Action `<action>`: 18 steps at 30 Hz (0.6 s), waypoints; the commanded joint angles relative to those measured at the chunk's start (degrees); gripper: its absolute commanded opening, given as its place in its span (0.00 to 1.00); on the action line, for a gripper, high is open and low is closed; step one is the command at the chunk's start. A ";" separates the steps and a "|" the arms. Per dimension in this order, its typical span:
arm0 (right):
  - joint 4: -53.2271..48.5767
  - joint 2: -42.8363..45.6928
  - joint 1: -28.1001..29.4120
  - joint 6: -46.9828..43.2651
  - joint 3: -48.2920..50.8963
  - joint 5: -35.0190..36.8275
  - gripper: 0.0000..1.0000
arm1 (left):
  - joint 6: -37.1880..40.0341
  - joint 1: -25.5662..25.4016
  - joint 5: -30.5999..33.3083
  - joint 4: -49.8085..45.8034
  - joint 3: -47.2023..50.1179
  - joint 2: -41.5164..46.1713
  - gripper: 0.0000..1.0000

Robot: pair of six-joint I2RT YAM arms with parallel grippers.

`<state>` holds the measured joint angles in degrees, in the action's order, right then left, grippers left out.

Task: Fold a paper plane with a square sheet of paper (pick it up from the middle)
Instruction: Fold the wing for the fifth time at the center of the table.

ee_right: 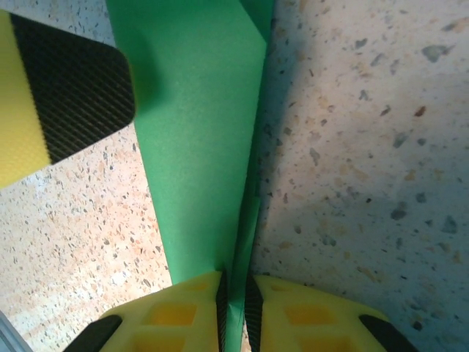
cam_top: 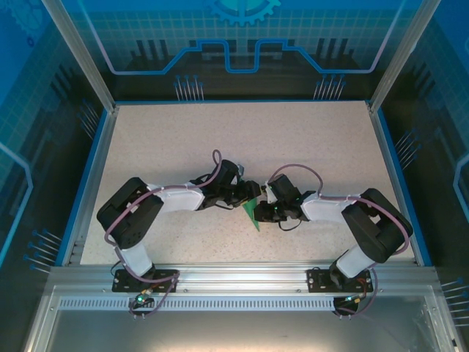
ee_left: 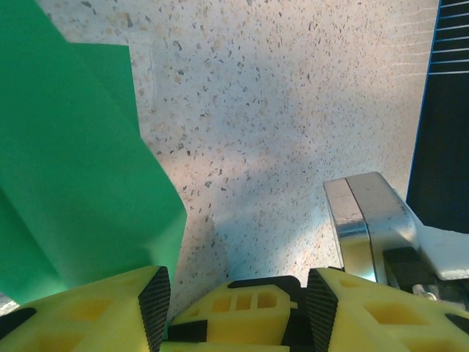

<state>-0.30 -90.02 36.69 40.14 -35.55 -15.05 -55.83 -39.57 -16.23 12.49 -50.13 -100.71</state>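
- At mid-table, between the two arm tips: green paper (cam_top: 253, 213), folded into a narrow layered wedge and standing up off the speckled table (cam_top: 220, 139) rather than lying flat.
- Right gripper (ee_right: 234, 293): closed tight on the narrow folded end of the paper, with a black pad pressing each side.
- Left gripper (ee_left: 238, 286): jaws standing apart, part of the right gripper showing in the gap, nothing gripped. Paper just beside the finger at the left of that wrist view, one free corner reaching slightly into the gap.
- Upper left of the right wrist view: one black-padded finger (ee_right: 73, 81) of the left gripper, just beside the paper's broad face; touching or not, hard to tell from this angle.
- Right of the gap in the left wrist view: silver metal block (ee_left: 370, 213), near the other finger.
- Around the table: blue rim (cam_top: 86, 183); aluminium rail (cam_top: 234, 275) along the near edge, carrying both arm bases.
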 commanded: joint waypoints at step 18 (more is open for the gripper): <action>5.45 1.38 0.97 -1.85 4.00 -6.99 0.34 | -3.23 -0.15 7.26 -4.05 1.09 -1.13 0.50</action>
<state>4.21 -88.47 36.69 38.89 -33.10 -17.45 -58.54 -39.59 -10.76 10.31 -49.65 -101.69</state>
